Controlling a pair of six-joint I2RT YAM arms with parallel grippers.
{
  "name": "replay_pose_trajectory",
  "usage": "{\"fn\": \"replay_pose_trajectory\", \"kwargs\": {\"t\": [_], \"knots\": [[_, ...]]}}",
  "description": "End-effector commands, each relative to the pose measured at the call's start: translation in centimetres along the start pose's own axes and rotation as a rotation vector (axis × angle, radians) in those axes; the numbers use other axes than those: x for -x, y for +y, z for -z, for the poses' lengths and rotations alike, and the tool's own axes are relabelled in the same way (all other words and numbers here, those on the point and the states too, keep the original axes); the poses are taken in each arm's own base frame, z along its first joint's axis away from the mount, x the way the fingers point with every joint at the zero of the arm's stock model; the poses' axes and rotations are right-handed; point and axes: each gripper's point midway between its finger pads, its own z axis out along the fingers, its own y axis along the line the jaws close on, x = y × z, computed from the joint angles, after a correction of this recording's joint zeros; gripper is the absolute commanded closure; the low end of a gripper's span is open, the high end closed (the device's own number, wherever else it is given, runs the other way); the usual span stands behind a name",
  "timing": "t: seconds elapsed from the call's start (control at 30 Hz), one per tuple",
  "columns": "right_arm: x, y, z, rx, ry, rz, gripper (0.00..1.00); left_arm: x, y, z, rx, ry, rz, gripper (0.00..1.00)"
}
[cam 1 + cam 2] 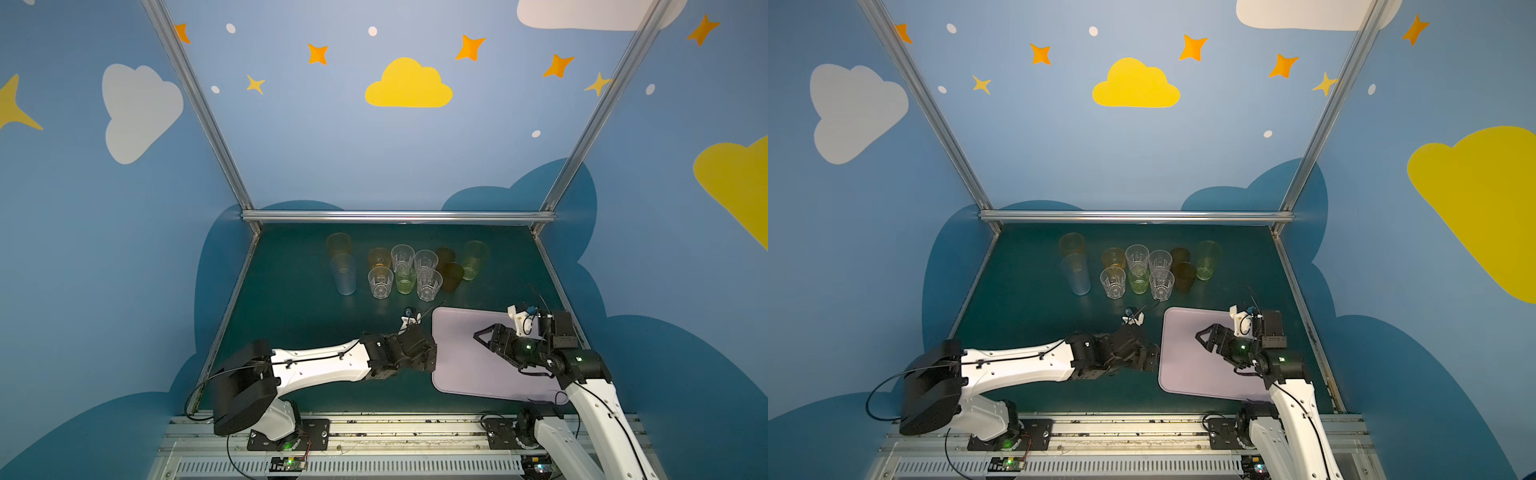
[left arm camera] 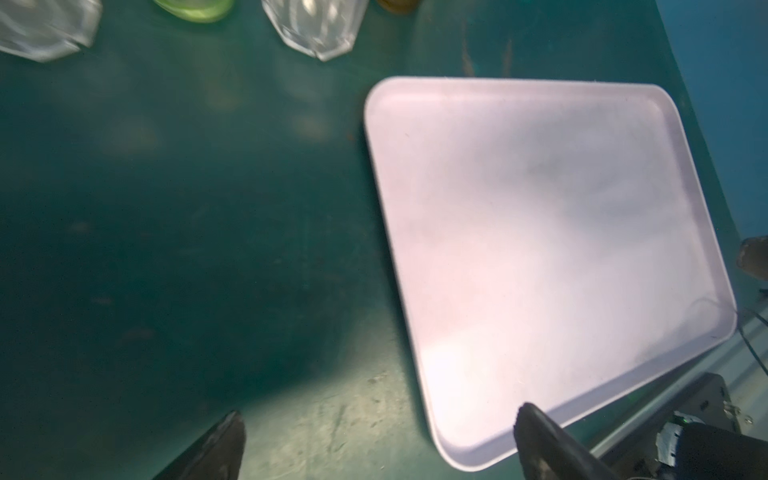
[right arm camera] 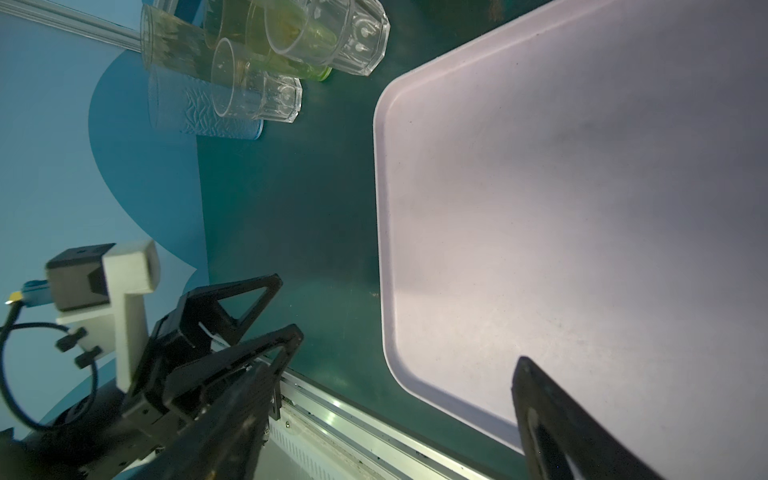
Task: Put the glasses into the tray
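The glasses stand upright in a cluster at the back of the green table in both top views: a tall orange one (image 1: pixel 338 243), a tall blue one (image 1: pixel 344 274), short clear faceted ones (image 1: pixel 380 282), a short green one (image 1: pixel 1138 281), brown ones (image 1: pixel 452 276) and a tall green one (image 1: pixel 474 259). The lilac tray (image 1: pixel 457 374) (image 2: pixel 540 249) (image 3: pixel 582 208) lies at the front right, its floor bare. My left gripper (image 1: pixel 432 353) (image 2: pixel 380 415) is open at the tray's left edge, holding nothing. My right gripper (image 1: pixel 482 338) (image 3: pixel 388 374) hangs open over the tray, holding nothing.
Blue walls with aluminium posts enclose the table, with a rail along the back (image 1: pixel 399 216). A metal rail (image 1: pixel 374 428) carrying both arm bases runs along the front edge. Bare green table (image 1: pixel 299 316) lies between the glasses and the left arm.
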Motion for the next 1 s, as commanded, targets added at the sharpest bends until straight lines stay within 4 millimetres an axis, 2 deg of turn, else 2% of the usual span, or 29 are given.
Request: {"fn": "replay_pose_trajectory", "kwargs": {"t": [0.0, 0.17, 0.3, 0.47, 0.57, 0.7, 0.77, 0.93, 0.97], "knots": [[-0.9, -0.2, 0.1, 0.012, 0.013, -0.025, 0.11, 0.1, -2.4, -0.8, -0.096, 0.016, 0.019, 0.00], [-1.6, -0.6, 0.3, 0.002, 0.012, -0.043, 0.11, -1.0, -4.0, -2.5, -0.196, 0.044, 0.034, 0.01], [-2.1, -1.6, -0.2, -0.022, 0.020, -0.079, 0.11, -1.5, -4.4, -3.6, -0.201, 0.069, 0.036, 0.07], [-2.4, -2.3, -0.5, -0.046, 0.027, -0.105, 0.11, -2.1, -4.8, -5.0, -0.200, 0.098, 0.035, 0.20], [-2.4, -2.5, -0.5, -0.053, 0.019, -0.111, 0.11, -2.2, -4.8, -5.5, -0.195, 0.103, 0.041, 0.36], [-2.5, -3.0, -0.4, -0.071, 0.007, -0.119, 0.11, -2.2, -4.5, -6.1, -0.164, 0.107, 0.045, 0.48], [-2.6, -3.1, -0.4, -0.077, 0.001, -0.122, 0.11, -2.1, -3.8, -6.3, -0.117, 0.094, 0.056, 0.55], [-2.5, -3.2, -0.3, -0.085, -0.011, -0.121, 0.11, -2.0, -2.4, -6.5, -0.045, 0.070, 0.064, 0.61], [-2.5, -3.2, -0.2, -0.085, -0.011, -0.120, 0.11, -2.0, -2.1, -6.7, -0.031, 0.070, 0.069, 0.67]]}}
